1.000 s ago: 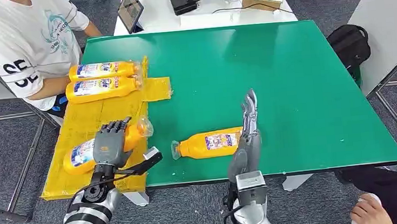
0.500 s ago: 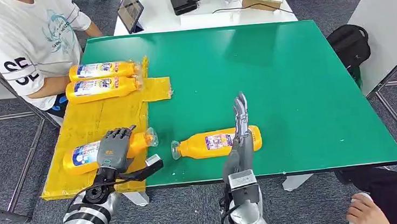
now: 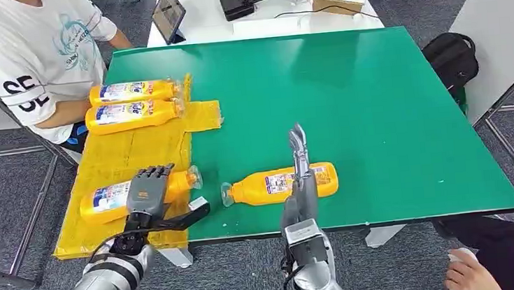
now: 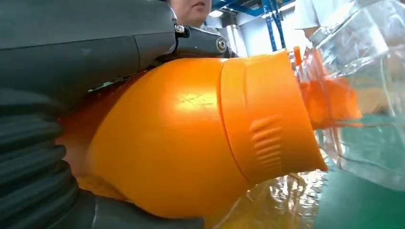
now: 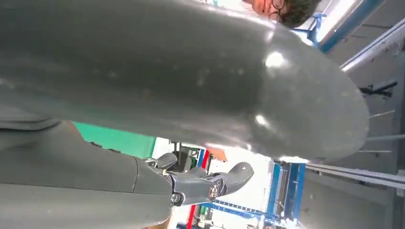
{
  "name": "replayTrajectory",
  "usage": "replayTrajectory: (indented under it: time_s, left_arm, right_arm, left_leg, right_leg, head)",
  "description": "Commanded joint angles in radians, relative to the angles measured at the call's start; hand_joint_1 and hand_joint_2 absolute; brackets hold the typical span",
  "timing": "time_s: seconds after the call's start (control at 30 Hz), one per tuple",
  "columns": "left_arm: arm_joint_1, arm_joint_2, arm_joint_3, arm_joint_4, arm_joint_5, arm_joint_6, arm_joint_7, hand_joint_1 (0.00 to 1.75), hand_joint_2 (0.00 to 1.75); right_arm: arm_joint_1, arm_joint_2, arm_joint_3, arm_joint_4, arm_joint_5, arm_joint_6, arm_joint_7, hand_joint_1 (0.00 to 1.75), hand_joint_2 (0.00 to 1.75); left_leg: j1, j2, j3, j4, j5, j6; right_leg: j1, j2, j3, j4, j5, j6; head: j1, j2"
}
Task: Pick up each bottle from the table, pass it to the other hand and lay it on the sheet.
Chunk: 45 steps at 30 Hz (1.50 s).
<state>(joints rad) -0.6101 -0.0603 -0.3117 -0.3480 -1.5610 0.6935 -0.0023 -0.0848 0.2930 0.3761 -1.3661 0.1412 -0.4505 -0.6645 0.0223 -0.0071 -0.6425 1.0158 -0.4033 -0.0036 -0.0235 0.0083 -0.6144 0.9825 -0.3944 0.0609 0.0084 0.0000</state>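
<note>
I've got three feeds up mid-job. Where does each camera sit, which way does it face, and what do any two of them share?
Head view: high on the body, facing forward and down at the green table; both arms, left hand and right hand show.
Left wrist view: behind the left hand, close on the orange bottle that it rests on.
Right wrist view: behind the right hand, facing up toward blue beams; thumb and fingers show.
Shared: head and left wrist views both show that bottle on the yellow sheet.
</note>
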Motion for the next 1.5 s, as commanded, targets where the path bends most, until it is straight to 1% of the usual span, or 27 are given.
replayTrajectory:
  time_s: [0.03, 0.07, 0.1, 0.13, 0.23, 0.27, 0.3, 0.33, 0.37, 0.4, 0.5, 0.53, 0.57, 0.6, 0.63, 0.67, 0.77, 0.8, 0.83, 0.97, 1.13, 1.17, 1.23, 1.27, 1.43, 1.5]
  left_arm:
    - [-0.03, 0.006, 0.05, 0.113, 0.04, 0.003, -0.007, 0.0, 1.75]
    - [-0.03, 0.002, 0.071, 0.111, 0.056, 0.005, -0.017, 0.0, 1.75]
    - [-0.03, -0.001, 0.089, 0.111, 0.069, 0.002, -0.031, 0.0, 1.75]
    - [-0.029, -0.002, 0.095, 0.11, 0.073, 0.004, -0.037, 0.0, 1.75]
    - [-0.026, -0.005, 0.114, 0.108, 0.091, 0.002, -0.071, 0.0, 1.75]
    - [-0.026, -0.008, 0.132, 0.108, 0.108, -0.009, -0.092, 0.0, 1.75]
    - [-0.025, -0.009, 0.143, 0.107, 0.119, -0.015, -0.106, 0.0, 1.75]
    - [-0.025, -0.01, 0.15, 0.108, 0.126, -0.026, -0.118, 0.0, 1.75]
    - [-0.024, -0.011, 0.157, 0.107, 0.133, -0.031, -0.129, 0.0, 1.75]
    - [-0.022, -0.013, 0.163, 0.105, 0.139, -0.031, -0.137, 0.0, 1.75]
    - [-0.018, -0.017, 0.177, 0.103, 0.153, -0.041, -0.162, 0.0, 1.75]
    - [-0.018, -0.017, 0.177, 0.103, 0.153, -0.041, -0.162, 0.0, 1.75]
    - [-0.015, -0.021, 0.191, 0.106, 0.17, -0.067, -0.187, 0.0, 1.75]
    - [-0.015, -0.021, 0.191, 0.106, 0.17, -0.067, -0.187, 0.0, 1.75]
    - [-0.015, -0.023, 0.197, 0.109, 0.179, -0.09, -0.206, 0.0, 1.75]
    - [-0.013, -0.023, 0.217, 0.109, 0.206, -0.202, -0.274, 0.0, 1.75]
    - [-0.005, -0.025, 0.235, 0.106, 0.225, -0.254, -0.309, 0.0, 1.75]
    - [-0.003, -0.026, 0.239, 0.102, 0.229, -0.258, -0.322, 0.0, 1.75]
    - [-0.003, -0.027, 0.243, 0.101, 0.233, -0.26, -0.324, 0.0, 0.0]
    - [-0.007, -0.033, 0.269, 0.093, 0.261, -0.281, -0.361, 0.0, 0.0]
    - [-0.006, -0.033, 0.271, 0.092, 0.262, -0.28, -0.364, 0.0, 0.0]
    - [-0.006, -0.033, 0.271, 0.092, 0.262, -0.28, -0.364, 0.0, 0.0]
    - [-0.005, -0.038, 0.283, 0.086, 0.272, -0.271, -0.381, 0.0, 0.0]
    - [-0.003, -0.04, 0.295, 0.085, 0.278, -0.267, -0.392, 0.0, 0.0]
    - [-0.002, -0.05, 0.318, 0.08, 0.299, -0.273, -0.417, 0.0, 0.0]
    - [0.001, -0.064, 0.378, 0.069, 0.371, -0.296, -0.477, 0.0, 0.0]
  right_arm:
    - [-0.039, -0.012, 0.007, 0.095, -0.003, -0.002, -0.034, 0.0, 0.0]
    - [-0.04, -0.011, 0.005, 0.098, -0.002, -0.001, -0.034, 0.0, 0.0]
    - [-0.039, -0.01, 0.003, 0.098, -0.002, -0.001, -0.034, 0.0, 0.0]
    - [-0.038, -0.01, 0.002, 0.098, -0.002, -0.001, -0.034, 0.0, 0.0]
    - [-0.039, -0.009, -0.001, 0.099, -0.003, 0.0, -0.034, 0.0, 0.0]
    - [-0.039, -0.007, -0.004, 0.1, -0.003, -0.001, -0.034, 0.0, 0.0]
    - [-0.039, -0.007, -0.006, 0.101, -0.003, -0.001, -0.034, 0.0, 0.0]
    - [-0.039, -0.007, -0.007, 0.103, -0.003, 0.0, -0.034, 0.0, 0.0]
    - [-0.04, -0.005, -0.011, 0.107, -0.005, 0.001, -0.034, 0.0, 0.0]
    - [-0.039, -0.005, -0.013, 0.108, -0.005, 0.001, -0.034, 0.0, 0.0]
    - [-0.039, -0.003, -0.018, 0.112, -0.007, 0.003, -0.034, 0.0, 0.0]
    - [-0.039, -0.003, -0.018, 0.112, -0.007, 0.003, -0.034, 0.0, 0.0]
    - [-0.04, -0.002, -0.021, 0.116, -0.008, 0.006, -0.034, 0.0, 0.0]
    - [-0.04, -0.002, -0.021, 0.116, -0.008, 0.006, -0.034, 0.0, 0.0]
    - [-0.041, -0.001, -0.023, 0.12, -0.01, 0.01, -0.034, 0.0, 0.0]
    - [-0.046, 0.003, -0.035, 0.134, -0.018, 0.034, -0.034, 0.0, 0.0]
    - [-0.047, 0.005, -0.048, 0.138, -0.022, 0.046, -0.034, 0.0, 0.0]
    - [-0.048, 0.005, -0.053, 0.138, -0.022, 0.046, -0.034, 0.0, 0.0]
    - [-0.047, 0.006, -0.055, 0.138, -0.021, 0.047, -0.034, 0.0, 0.0]
    - [-0.049, 0.012, -0.063, 0.145, -0.017, 0.05, -0.034, 0.0, 0.0]
    - [-0.049, 0.013, -0.064, 0.146, -0.015, 0.05, -0.034, 0.0, 0.0]
    - [-0.049, 0.013, -0.064, 0.146, -0.015, 0.05, -0.034, 0.0, 0.0]
    - [-0.051, 0.017, -0.074, 0.154, -0.011, 0.044, -0.034, 0.0, 0.0]
    - [-0.051, 0.017, -0.066, 0.152, 0.016, 0.012, -0.034, 0.0, 0.0]
    - [-0.056, 0.018, -0.063, 0.162, 0.003, 0.021, -0.034, 0.0, 0.0]
    - [-0.056, 0.016, -0.065, 0.166, 0.005, 0.021, -0.034, 0.0, 0.0]
  left_leg:
    - [0.0, 0.004, 0.006, -0.001, -0.002, 0.001]
    - [0.0, 0.003, 0.005, -0.001, -0.002, 0.001]
    - [0.0, 0.004, 0.007, -0.001, -0.003, 0.001]
    - [0.0, 0.003, 0.005, -0.001, -0.002, 0.001]
    - [0.0, 0.003, 0.007, -0.001, -0.002, 0.001]
    - [0.0, 0.003, 0.005, -0.001, -0.001, 0.001]
    - [0.0, 0.003, 0.007, -0.001, -0.002, 0.001]
    - [0.0, 0.003, 0.008, -0.002, -0.003, 0.002]
    - [0.0, 0.003, 0.006, -0.001, -0.002, 0.001]
    - [0.0, 0.003, 0.008, -0.001, -0.002, 0.002]
    - [0.0, 0.002, 0.005, -0.001, -0.001, 0.001]
    - [0.0, 0.003, 0.007, -0.001, -0.002, 0.001]
    - [0.0, 0.004, 0.009, -0.002, -0.003, 0.002]
    - [0.0, 0.003, 0.007, -0.001, -0.002, 0.001]
    - [0.0, 0.004, 0.009, -0.002, -0.002, 0.002]
    - [0.0, 0.003, 0.007, -0.001, -0.002, 0.001]
    - [0.0, 0.004, 0.01, -0.002, -0.002, 0.001]
    - [-0.001, 0.002, 0.009, -0.002, -0.001, 0.001]
    - [-0.001, 0.002, 0.012, -0.003, -0.001, 0.001]
    - [-0.001, 0.001, 0.014, -0.002, -0.002, 0.001]
    - [0.0, 0.001, 0.015, -0.002, -0.002, 0.001]
    - [-0.001, -0.002, 0.015, -0.002, -0.001, 0.001]
    - [-0.001, -0.001, 0.015, -0.002, -0.001, 0.001]
    - [-0.001, 0.0, 0.016, -0.002, -0.001, 0.001]
    - [-0.001, -0.001, 0.016, -0.002, 0.0, 0.001]
    - [-0.001, -0.001, 0.016, -0.002, 0.0, 0.001]
  right_leg:
    - [0.001, 0.002, 0.005, -0.002, -0.001, -0.003]
    - [0.001, 0.002, 0.004, -0.001, -0.001, -0.002]
    - [0.001, 0.002, 0.006, -0.002, -0.001, -0.003]
    - [0.001, 0.002, 0.004, -0.001, -0.001, -0.002]
    - [0.001, 0.002, 0.006, -0.002, -0.001, -0.003]
    - [0.0, 0.001, 0.004, -0.001, -0.001, -0.002]
    - [0.001, 0.002, 0.005, -0.001, -0.001, -0.003]
    - [0.001, 0.001, 0.007, -0.002, -0.002, -0.004]
    - [0.001, 0.001, 0.005, -0.001, -0.001, -0.002]
    - [0.001, 0.001, 0.007, -0.002, -0.001, -0.003]
    - [0.0, 0.001, 0.004, -0.001, -0.001, -0.002]
    - [0.0, 0.002, 0.005, -0.002, -0.001, -0.003]
    - [0.001, 0.002, 0.008, -0.002, -0.001, -0.004]
    - [0.0, 0.001, 0.006, -0.002, -0.001, -0.002]
    - [0.001, 0.002, 0.008, -0.002, -0.001, -0.003]
    - [0.001, 0.001, 0.006, -0.002, -0.001, -0.003]
    - [0.001, 0.002, 0.008, -0.003, -0.001, -0.003]
    - [0.0, 0.001, 0.008, -0.002, -0.001, -0.002]
    - [0.0, 0.001, 0.011, -0.003, -0.001, -0.003]
    - [0.0, 0.001, 0.014, -0.002, -0.002, -0.003]
    - [0.0, 0.001, 0.015, -0.002, -0.002, -0.004]
    - [0.0, -0.002, 0.016, -0.002, -0.002, -0.004]
    - [0.0, -0.001, 0.016, -0.001, -0.002, -0.004]
    - [0.0, 0.0, 0.016, -0.002, -0.002, -0.005]
    - [0.0, -0.001, 0.016, -0.002, -0.002, -0.006]
    - [0.0, -0.001, 0.017, -0.002, -0.002, -0.005]
  head:
    - [0.0, 0.0]
    - [0.0, 0.0]
    - [0.0, 0.0]
    - [0.0, 0.0]
    - [0.0, 0.0]
    - [0.0, 0.0]
    - [0.0, 0.0]
    - [0.0, 0.0]
    - [0.0, 0.0]
    - [0.0, 0.0]
    - [0.0, 0.0]
    - [0.0, 0.0]
    - [0.0, 0.0]
    - [0.0, 0.0]
    - [0.0, 0.0]
    - [0.0, 0.0]
    - [0.0, 0.0]
    - [0.0, 0.0]
    - [0.0, 0.0]
    - [0.0, 0.0]
    - [0.0, 0.0]
    - [0.0, 0.0]
    - [0.0, 0.0]
    - [0.0, 0.0]
    - [0.0, 0.0]
    - [0.0, 0.0]
